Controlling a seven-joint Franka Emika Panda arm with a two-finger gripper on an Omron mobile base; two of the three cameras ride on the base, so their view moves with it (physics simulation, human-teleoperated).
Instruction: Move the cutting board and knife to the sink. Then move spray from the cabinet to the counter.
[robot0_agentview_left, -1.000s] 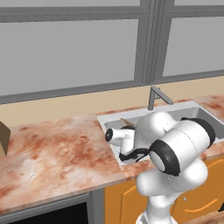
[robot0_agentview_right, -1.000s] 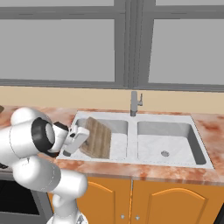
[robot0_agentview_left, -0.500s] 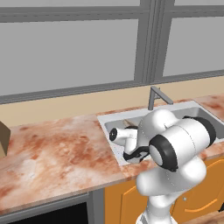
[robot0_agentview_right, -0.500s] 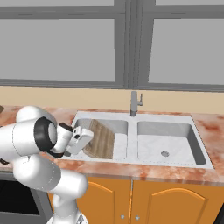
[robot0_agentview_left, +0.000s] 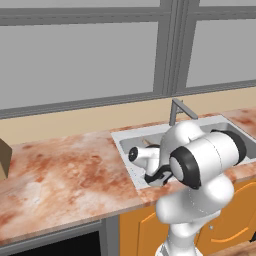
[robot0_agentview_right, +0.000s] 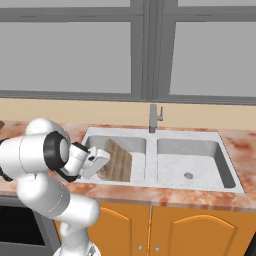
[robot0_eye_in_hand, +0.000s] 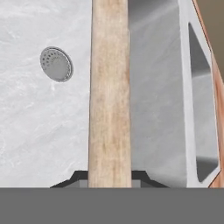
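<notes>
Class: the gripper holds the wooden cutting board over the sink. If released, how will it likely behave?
The cutting board looks flat and straight, so probably stiff. Gripped by its edge in the gripper above the left basin of the sink, it would likely topple flat, not roll.

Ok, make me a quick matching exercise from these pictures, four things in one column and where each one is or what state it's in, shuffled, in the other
Things:
1. cutting board
2. gripper
3. faucet
4. drain

Places or states:
A. stands at the back rim of the sink, between its two basins
B. set in the basin floor, beside the board in the hand view
C. shut on the board's edge
D. tilted inside the sink's left basin, seen in the right base view

Pairs: 1-D, 2-C, 3-A, 4-B
</notes>
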